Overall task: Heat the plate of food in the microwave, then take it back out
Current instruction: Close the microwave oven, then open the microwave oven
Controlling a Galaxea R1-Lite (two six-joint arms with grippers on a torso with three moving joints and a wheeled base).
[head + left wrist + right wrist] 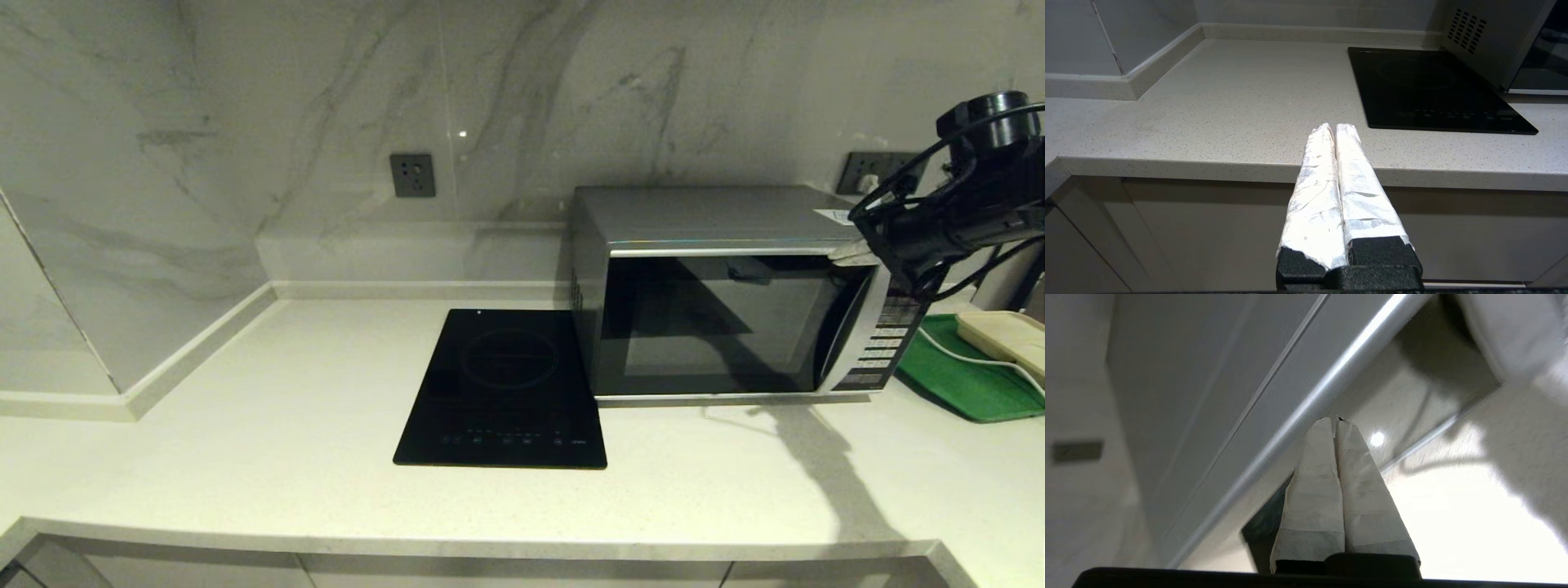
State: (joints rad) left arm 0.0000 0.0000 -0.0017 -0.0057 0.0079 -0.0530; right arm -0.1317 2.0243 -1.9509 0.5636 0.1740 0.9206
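Observation:
The silver microwave [718, 327] stands on the counter with its dark glass door closed. My right gripper [849, 253] is shut with nothing in it, raised at the door's upper right corner, just above the button panel [886, 339]. In the right wrist view its taped tips [1336, 421] move in front of the glass just under the door's silver top strip [1306, 406]. My left gripper [1335, 127] is shut and empty, parked low in front of the counter's edge. The plate of food shows in no view.
A flat black induction cooktop [506, 384] lies just left of the microwave. A green tray [955, 376] with a cream block [1004, 335] on it sits right of it. Wall outlets [411, 175] are set in the marble backsplash. A low ledge runs along the left wall.

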